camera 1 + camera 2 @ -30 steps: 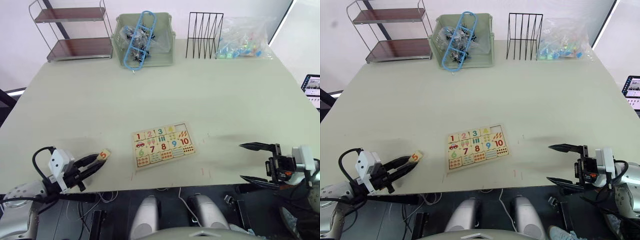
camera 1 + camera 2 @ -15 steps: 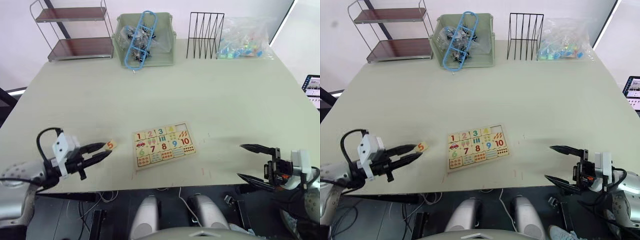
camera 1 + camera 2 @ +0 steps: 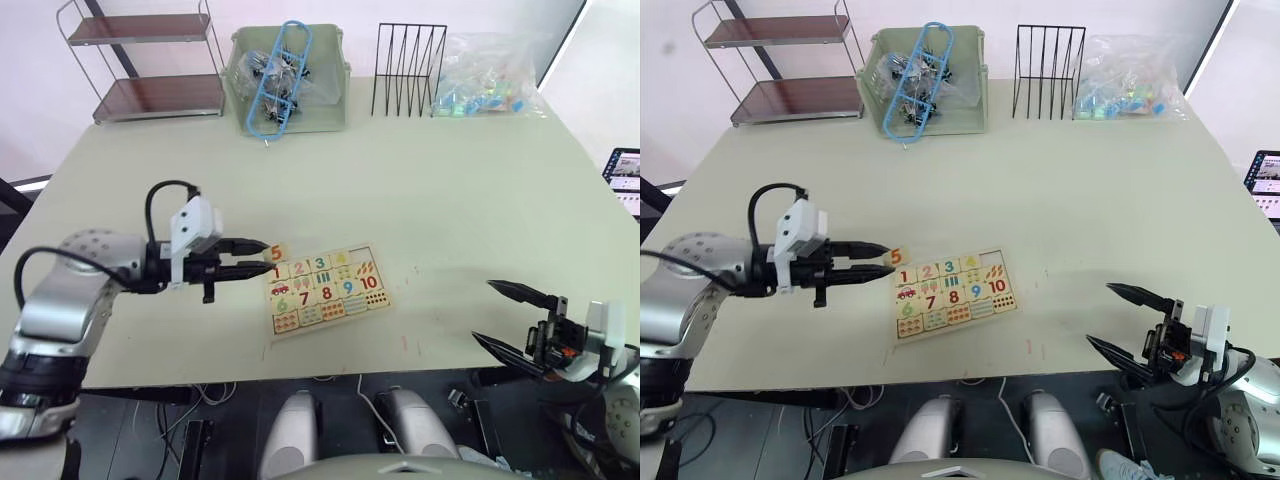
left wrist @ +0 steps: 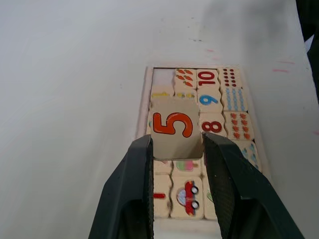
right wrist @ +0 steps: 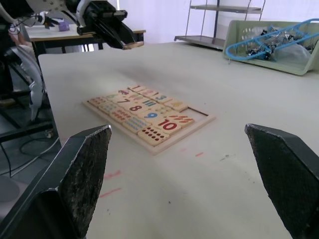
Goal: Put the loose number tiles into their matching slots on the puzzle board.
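Observation:
The puzzle board (image 3: 332,320) lies flat near the table's front middle. Tiles 1 to 4 sit in its far row, and one slot (image 3: 359,250) at that row's right end is bare pale wood, also seen as the slot (image 4: 162,77). My left gripper (image 3: 266,257) is shut on the loose number tile 5 (image 3: 277,253), holding it by two opposite edges just over the board's left end, near the 1. The orange digit on the tile (image 4: 173,124) faces up. My right gripper (image 3: 482,311) hangs open at the table's front right, well away from the board, with nothing between its fingers.
Along the far edge stand a two-tier metal shelf (image 3: 150,65), a green basket (image 3: 290,75) with a blue clip, a black wire rack (image 3: 408,70) and a clear bag of small coloured pieces (image 3: 485,75). A screen (image 3: 625,175) sits off the table's right side.
My left gripper has carried the 5 tile from the table's front left corner up and rightward to the board's left end. The right gripper stays open and has barely shifted.

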Motion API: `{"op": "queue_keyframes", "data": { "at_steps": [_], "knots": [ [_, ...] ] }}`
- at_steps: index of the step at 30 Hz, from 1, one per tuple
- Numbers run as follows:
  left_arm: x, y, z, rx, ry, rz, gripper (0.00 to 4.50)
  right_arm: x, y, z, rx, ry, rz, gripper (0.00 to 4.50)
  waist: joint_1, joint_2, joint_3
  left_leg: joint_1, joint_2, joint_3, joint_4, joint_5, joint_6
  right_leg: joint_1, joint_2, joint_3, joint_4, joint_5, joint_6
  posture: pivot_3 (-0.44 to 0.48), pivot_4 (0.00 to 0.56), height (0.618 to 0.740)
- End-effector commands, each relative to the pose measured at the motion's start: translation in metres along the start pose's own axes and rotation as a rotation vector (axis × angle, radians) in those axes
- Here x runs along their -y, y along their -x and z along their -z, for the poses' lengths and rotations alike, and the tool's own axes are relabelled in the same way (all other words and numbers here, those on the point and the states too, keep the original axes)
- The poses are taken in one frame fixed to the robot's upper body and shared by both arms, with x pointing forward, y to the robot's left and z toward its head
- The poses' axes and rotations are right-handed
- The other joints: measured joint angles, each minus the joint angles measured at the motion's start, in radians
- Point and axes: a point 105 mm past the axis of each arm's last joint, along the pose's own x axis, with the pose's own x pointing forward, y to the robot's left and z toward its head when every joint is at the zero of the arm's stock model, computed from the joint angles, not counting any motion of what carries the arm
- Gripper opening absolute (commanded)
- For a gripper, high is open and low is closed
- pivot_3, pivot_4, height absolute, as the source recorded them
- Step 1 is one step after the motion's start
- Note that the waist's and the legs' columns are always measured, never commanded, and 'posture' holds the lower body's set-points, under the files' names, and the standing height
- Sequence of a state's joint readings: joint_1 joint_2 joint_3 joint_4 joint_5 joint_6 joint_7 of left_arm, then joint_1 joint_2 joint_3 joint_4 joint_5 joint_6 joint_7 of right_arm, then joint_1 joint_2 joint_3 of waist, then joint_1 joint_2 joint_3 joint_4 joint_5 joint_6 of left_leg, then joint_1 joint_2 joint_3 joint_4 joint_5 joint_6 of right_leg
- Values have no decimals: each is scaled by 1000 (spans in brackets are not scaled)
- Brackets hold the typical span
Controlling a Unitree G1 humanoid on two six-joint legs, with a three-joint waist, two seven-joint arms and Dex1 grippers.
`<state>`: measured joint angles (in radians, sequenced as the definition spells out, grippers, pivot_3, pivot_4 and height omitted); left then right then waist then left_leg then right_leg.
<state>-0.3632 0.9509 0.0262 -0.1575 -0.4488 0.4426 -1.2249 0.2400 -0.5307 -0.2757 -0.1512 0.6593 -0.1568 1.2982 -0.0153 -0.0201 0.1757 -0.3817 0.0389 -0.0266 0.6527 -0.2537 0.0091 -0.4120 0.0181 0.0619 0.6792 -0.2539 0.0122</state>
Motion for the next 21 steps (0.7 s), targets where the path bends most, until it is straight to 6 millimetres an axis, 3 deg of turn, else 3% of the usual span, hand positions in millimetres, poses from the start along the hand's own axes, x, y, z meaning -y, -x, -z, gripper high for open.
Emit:
{"op": "queue_keyframes", "data": {
  "at_steps": [1, 11, 21],
  "knots": [
    [-7, -20, -15, -27, -24, 38, 969, -2, -2, -10, 27, 38, 22, 4500, 0, 0, 0, 0, 0, 0, 0, 0, 0, 0, 0, 0, 0, 0, 0, 0, 150, 740],
    [-11, -65, -39, -168, -61, 206, 969, 2, -4, -15, 33, 54, 65, 4500, -2, 0, 0, -1, 0, -1, 1, 0, 0, 0, 2, 1, 1, 0, 0, 0, 150, 740],
    [-16, -105, -36, -391, -117, 234, 969, -1, -7, -18, 36, 64, 81, 4500, -5, 0, 0, -1, -1, -2, 1, 0, 0, 0, 2, 2, 0, 0, 0, 0, 150, 740]
  ]
}}
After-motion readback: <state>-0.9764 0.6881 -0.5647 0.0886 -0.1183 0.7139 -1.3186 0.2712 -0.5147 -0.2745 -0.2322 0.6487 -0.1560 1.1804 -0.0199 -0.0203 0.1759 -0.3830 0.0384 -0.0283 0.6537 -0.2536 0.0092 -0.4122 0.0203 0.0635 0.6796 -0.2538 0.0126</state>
